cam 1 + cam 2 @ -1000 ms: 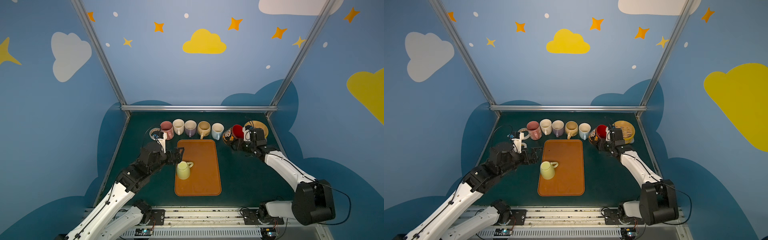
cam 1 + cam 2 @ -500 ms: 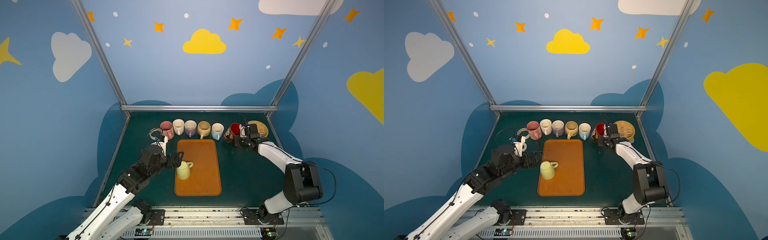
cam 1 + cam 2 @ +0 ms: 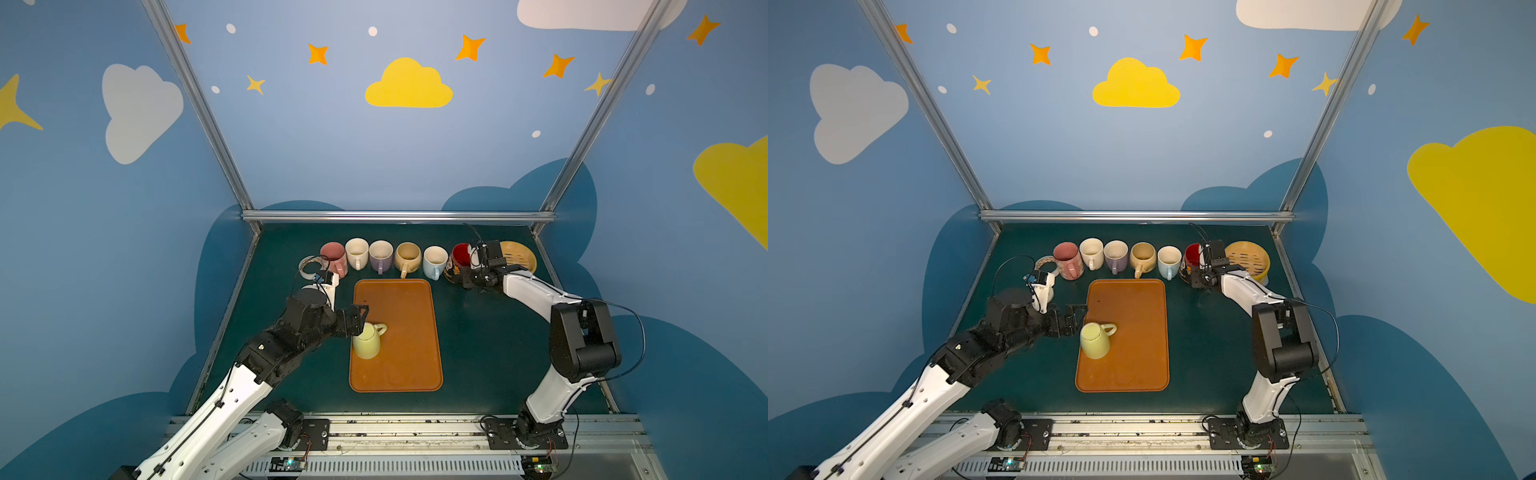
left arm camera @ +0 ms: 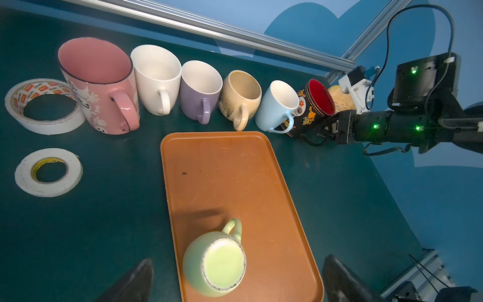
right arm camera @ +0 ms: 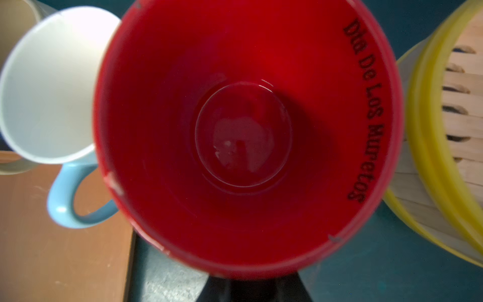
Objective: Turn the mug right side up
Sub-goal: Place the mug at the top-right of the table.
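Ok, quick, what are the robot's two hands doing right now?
Left gripper: open, empty, beside the green mug.
Right gripper: closed on the red mug.

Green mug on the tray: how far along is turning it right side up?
Done: nothing on this mug yet. The back row of mugs stands upright, and the right gripper is at the black mug, its grip hidden.
In hand: the left gripper is open at the green mug.
Left: the green mug sits base-up on the orange tray. It needs to be grasped, flipped and set down.
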Controlling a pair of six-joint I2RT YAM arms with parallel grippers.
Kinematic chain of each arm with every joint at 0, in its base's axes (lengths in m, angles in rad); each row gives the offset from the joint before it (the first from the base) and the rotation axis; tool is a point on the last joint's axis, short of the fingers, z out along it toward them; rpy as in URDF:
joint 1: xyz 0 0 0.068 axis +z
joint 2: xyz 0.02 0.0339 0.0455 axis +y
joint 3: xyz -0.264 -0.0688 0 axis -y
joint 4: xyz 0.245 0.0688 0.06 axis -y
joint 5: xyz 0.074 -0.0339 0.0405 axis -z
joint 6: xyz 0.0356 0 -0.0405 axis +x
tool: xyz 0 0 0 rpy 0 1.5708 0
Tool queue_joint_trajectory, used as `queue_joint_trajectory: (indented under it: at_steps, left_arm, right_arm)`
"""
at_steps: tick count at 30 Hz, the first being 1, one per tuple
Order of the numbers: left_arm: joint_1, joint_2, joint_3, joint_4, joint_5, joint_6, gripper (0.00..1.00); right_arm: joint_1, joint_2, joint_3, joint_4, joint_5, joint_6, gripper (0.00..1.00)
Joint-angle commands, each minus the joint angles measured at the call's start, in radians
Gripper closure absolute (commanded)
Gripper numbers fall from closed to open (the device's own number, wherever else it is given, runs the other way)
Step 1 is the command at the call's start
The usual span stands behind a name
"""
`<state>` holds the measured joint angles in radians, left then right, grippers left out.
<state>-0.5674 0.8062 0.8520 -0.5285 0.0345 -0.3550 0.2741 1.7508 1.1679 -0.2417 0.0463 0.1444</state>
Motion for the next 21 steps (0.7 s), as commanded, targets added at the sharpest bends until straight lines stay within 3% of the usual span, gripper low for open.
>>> queue_joint_trajectory:
  at_steps: [1, 18, 21]
  left_arm:
    - [0.003, 0.006, -0.005, -0.001, -0.004, 0.020, 0.00]
    - [0.005, 0.086, 0.072, -0.078, 0.045, 0.094, 0.00]
    - [0.004, 0.130, 0.124, -0.128, 0.074, 0.132, 0.00]
  right_arm:
    - [0.007, -0.007, 0.078, 0.102, 0.038, -0.041, 1.00]
    - [0.019, 0.070, 0.101, 0.096, 0.061, -0.097, 1.00]
    - [0.020, 0.068, 0.094, 0.101, 0.057, -0.097, 0.92]
